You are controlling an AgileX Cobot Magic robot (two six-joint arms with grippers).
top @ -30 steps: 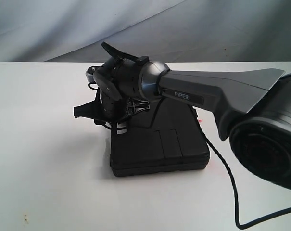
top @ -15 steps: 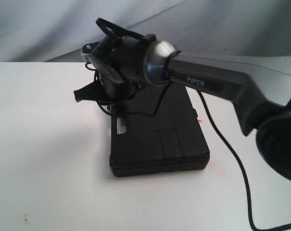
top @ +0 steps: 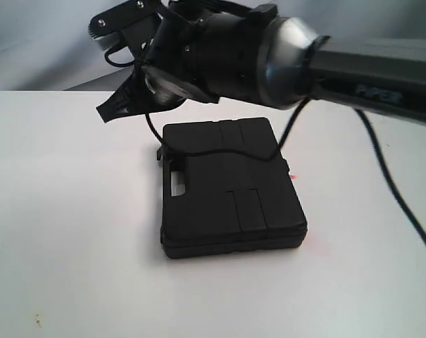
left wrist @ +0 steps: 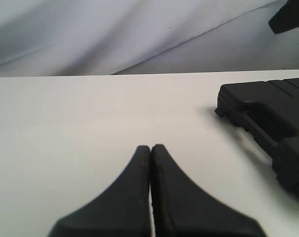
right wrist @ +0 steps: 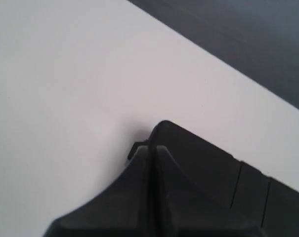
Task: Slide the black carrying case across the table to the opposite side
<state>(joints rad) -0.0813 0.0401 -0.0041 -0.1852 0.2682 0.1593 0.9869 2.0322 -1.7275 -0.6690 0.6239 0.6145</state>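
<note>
1. Exterior view, nearest you: bare tabletop (top: 58,274) in front.
2. The left end effector (left wrist: 150,148) is out of that shot. The left wrist view shows it with jaws pressed fully together, holding nothing, over bare tabletop. The case (left wrist: 268,111) sits further out, well apart from it.
3. Next back in the exterior view, the case (top: 230,204) lies flat, lid up, near the middle of the tabletop. Its handle slot (top: 176,184) is on the left edge. It has the same spot and angle as a second ago, so it hasn't slid in that time.
4. A cable (top: 220,151) from the right arm now loops across the far half of the lid. You can't tell from here whether it touches.
5. Main change: a second ago the right end effector (top: 107,111) was low at the case's far left corner, jaws spread. Now it's lifted clear, hanging above and beyond that corner, jaws closed tight on nothing. The right wrist view agrees: fingers (right wrist: 139,197) meet tip to tip, with the case corner (right wrist: 203,163) below them.
6. What that means for you: neither arm is in contact with the case.
   - My read is that this is either a retreat after the push or a reset.
   - The case sits mid-tabletop, so check it against your target side.
   - If more travel is needed, the closed right fingers would have to come back down against an edge.
</note>
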